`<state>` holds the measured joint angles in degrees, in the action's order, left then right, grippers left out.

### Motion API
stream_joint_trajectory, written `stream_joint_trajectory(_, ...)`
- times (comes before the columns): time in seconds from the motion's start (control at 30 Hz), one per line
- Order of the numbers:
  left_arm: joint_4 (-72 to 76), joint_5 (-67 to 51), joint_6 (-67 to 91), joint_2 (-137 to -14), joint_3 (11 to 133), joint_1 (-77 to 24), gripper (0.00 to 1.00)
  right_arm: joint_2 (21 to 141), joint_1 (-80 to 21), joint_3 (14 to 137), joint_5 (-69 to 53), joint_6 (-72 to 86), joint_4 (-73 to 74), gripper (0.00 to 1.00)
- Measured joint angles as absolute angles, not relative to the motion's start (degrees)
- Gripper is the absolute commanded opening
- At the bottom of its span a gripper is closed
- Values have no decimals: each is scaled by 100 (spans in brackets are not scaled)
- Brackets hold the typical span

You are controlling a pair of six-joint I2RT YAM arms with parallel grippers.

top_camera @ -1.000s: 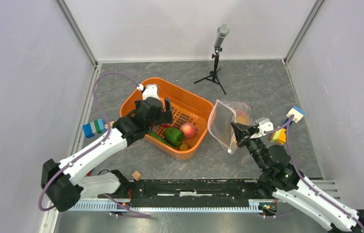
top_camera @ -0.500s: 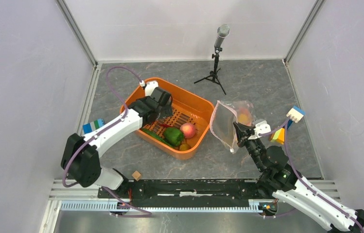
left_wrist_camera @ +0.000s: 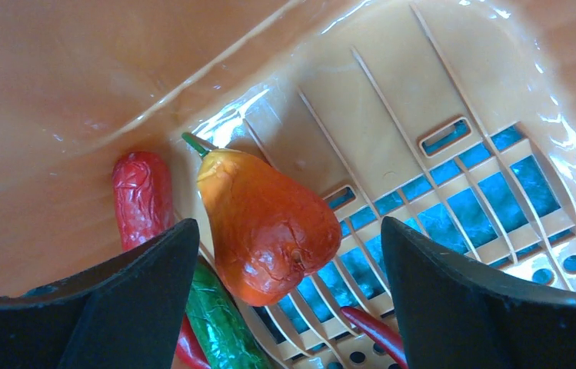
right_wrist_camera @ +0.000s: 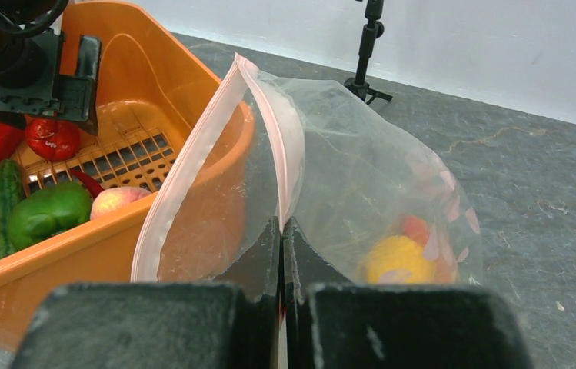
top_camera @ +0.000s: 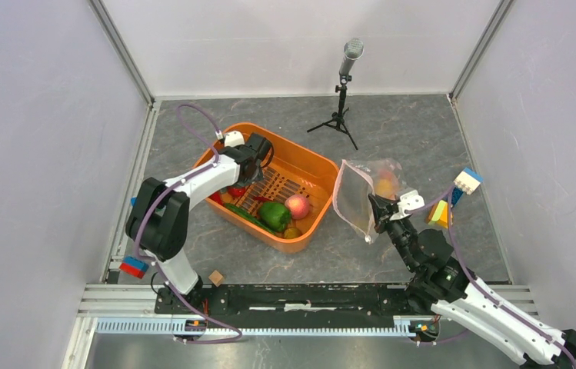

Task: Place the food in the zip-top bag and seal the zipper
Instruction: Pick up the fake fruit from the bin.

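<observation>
My left pincer (left_wrist_camera: 288, 238) spread wide above glossy orange-red toy pear (left_wrist_camera: 258, 211) in orange slotted plastic basket (left_wrist_camera: 438, 92); my right pincer (right_wrist_camera: 281, 257) pinches clear dotted zip-top bag (right_wrist_camera: 346, 177) at mouth edge, beside basket.

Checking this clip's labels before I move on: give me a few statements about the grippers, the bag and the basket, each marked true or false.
1. The right gripper is shut on the edge of the bag. True.
2. The left gripper is clamped on the pear. False: its jaws stand open on either side of the pear.
3. A yellow piece of food lies in the bag. True.
4. The basket holds no food. False: the pear, a green pepper and a cucumber lie in it.
5. The zipper is sealed. False: the bag's mouth gapes open.
</observation>
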<state>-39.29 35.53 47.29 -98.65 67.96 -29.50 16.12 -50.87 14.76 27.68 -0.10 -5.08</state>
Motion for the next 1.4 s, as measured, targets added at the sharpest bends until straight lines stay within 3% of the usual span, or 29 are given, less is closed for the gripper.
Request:
stream_joint_trajectory(0.13,-3986,3603,4731,-9865,6799,-2950,64,1697,-5087,1522,2810,-8,-416,0)
stream_joint_trajectory(0.2,-4003,3627,4729,-9863,6796,-2950,45,1710,-5087,1594,2818,16,-311,0)
stream_joint_trajectory(0.23,-3999,3656,4724,-9861,6794,-2950,40,1708,-5087,1632,2821,36,-270,0)
stream_joint_trajectory(0.4,-3968,3750,4650,-9745,6718,-2950,29,1662,-5087,1787,2816,224,-86,0)
stream_joint_trajectory(0.47,-3957,3745,4609,-9636,6702,-2950,19,1612,-5087,1822,2814,290,21,0)
stream_joint_trajectory(0.8,-3489,3334,4152,-8611,6523,-2954,18,1424,-5087,2043,2961,622,537,0)
stream_joint_trajectory(1.4,-2561,580,3771,-6713,5975,-3068,20,2215,-5089,2554,3146,2178,1140,0)
